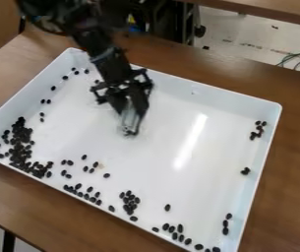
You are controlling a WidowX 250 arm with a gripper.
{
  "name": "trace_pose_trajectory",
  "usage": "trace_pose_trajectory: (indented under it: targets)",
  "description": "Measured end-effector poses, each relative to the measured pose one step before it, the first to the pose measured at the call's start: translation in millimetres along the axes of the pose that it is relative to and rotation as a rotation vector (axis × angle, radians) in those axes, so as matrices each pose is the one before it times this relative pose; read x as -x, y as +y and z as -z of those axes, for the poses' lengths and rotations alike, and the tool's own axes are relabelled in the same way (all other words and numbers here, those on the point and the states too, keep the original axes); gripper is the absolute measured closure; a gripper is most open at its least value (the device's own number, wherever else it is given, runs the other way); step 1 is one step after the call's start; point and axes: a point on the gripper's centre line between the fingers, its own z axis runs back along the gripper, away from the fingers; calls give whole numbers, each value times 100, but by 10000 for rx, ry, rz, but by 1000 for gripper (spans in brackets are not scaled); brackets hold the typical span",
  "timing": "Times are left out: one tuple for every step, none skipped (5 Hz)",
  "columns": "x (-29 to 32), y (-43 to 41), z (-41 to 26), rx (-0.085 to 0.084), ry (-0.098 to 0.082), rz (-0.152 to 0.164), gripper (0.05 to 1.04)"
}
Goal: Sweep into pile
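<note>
Pellets [20,133], small, black, oval, thickest at the left corner of the white rectangular tray [162,179], with strays along the walls. Probably light, hard and slippery; better nudged low from the outer side than pinched singly. Black gripper [131,130] over mid-tray, spread or pressed together: impossible to tell. Hard to make out: the pale lower end. Near corner cut off.

Black jointed arm [93,39], greyish band [106,55], angular black end effector [132,127]
</note>
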Motion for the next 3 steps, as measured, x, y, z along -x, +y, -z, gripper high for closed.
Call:
trace_pose_trajectory:
  targets:
    - [-236, 1361, -155, 42, -48, -96, 727]
    - [-768, 3116, -1113, 84, -341, -834, 727]
    - [-133, 3064, -1798, -76, -671, -753, 727]
